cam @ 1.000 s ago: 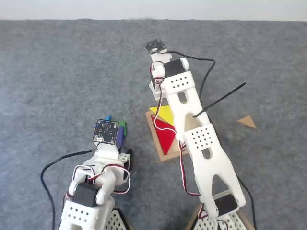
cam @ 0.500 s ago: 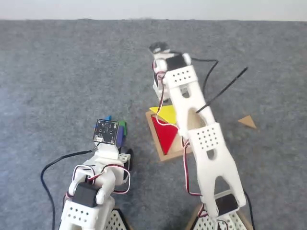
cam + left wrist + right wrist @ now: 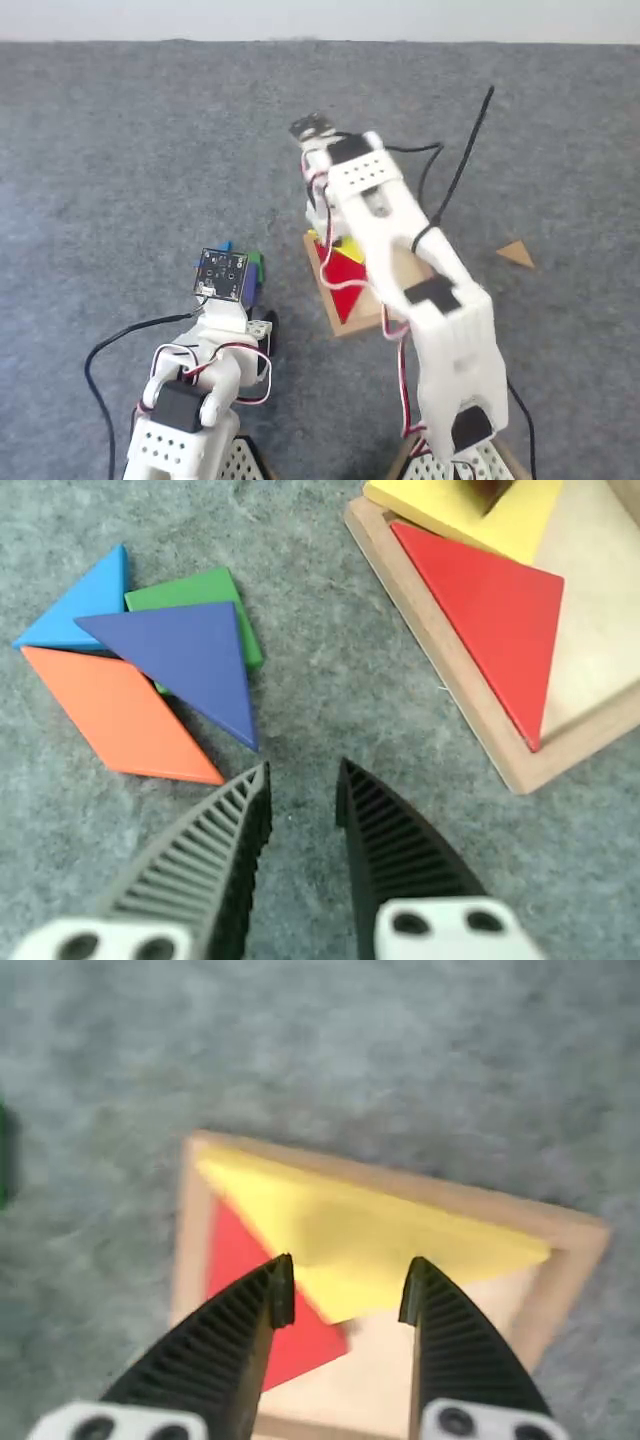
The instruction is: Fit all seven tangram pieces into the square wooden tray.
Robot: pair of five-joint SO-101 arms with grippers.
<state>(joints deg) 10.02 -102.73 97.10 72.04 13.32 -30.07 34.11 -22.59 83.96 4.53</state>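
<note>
Grey carpet, high view: the right arm has lifted and its wrist has swung left since a second ago, so it now covers more of the tray. The left arm hasn't moved. The red triangle is partly visible in the tray and only a sliver of the yellow triangle shows. The tan triangle sits alone on the carpet, well right of the tray. The loose pile is mostly hidden under the left wrist board.

Left wrist view: the left gripper hangs over bare carpet, fingers a narrow gap apart, holding nothing. Ahead lie the blue triangle and orange parallelogram. The dark-blue triangle overlaps the green square. Yellow is cut off at the frame edge.

Right wrist view: blurred. The right gripper is over the yellow triangle in the tray, fingers spread moderately with nothing between them. Red is half hidden behind one finger.
</note>
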